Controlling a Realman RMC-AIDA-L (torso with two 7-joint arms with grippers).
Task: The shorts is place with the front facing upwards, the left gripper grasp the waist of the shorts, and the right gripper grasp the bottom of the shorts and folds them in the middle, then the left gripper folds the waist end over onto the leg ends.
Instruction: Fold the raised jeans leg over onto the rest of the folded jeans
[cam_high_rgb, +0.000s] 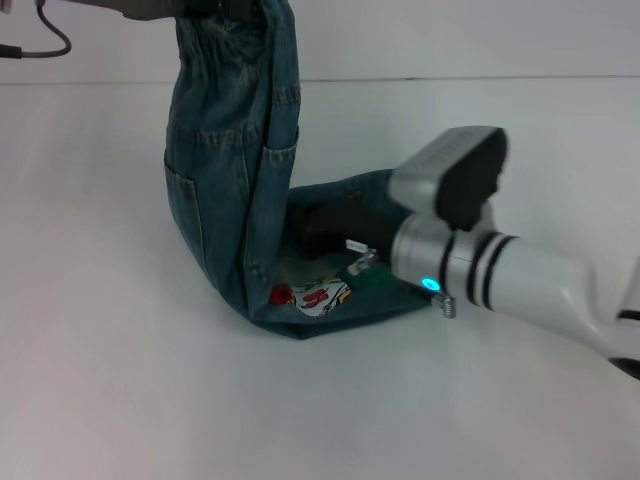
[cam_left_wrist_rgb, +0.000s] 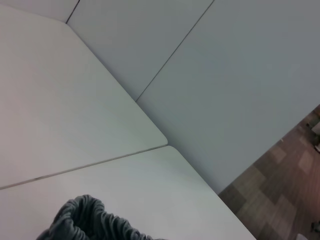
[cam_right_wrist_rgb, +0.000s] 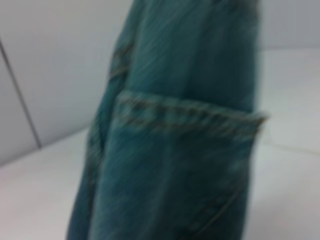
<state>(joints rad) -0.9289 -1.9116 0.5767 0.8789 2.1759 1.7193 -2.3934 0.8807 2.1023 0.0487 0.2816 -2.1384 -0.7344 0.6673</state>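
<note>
Right claw (cam_high_rgb: 335, 235) sits low on the white counter (cam_high_rgb: 100, 380), its white-silver, black-banded wrist with the cyan light reaching in from the right side. Its fingers are buried among the denim at the leg ends (cam_high_rgb: 340, 310), shut, though whether they pinch the cloth, I cannot tell. Just beside it lies the cartoon print (cam_high_rgb: 318, 296), red and white, facing up on the flat lower leg. From there the shorts (cam_high_rgb: 225, 180) rise steeply off the counter, hanging as a tall column of blue-green denim with a stitched pocket showing. At the top, farthest back, the gathered waistband (cam_left_wrist_rgb: 87, 220) is lifted clear of the counter; the left claw up there lies beyond the head view's upper edge, and its own wrist view shows only the bunched elastic, not the fingers.
</note>
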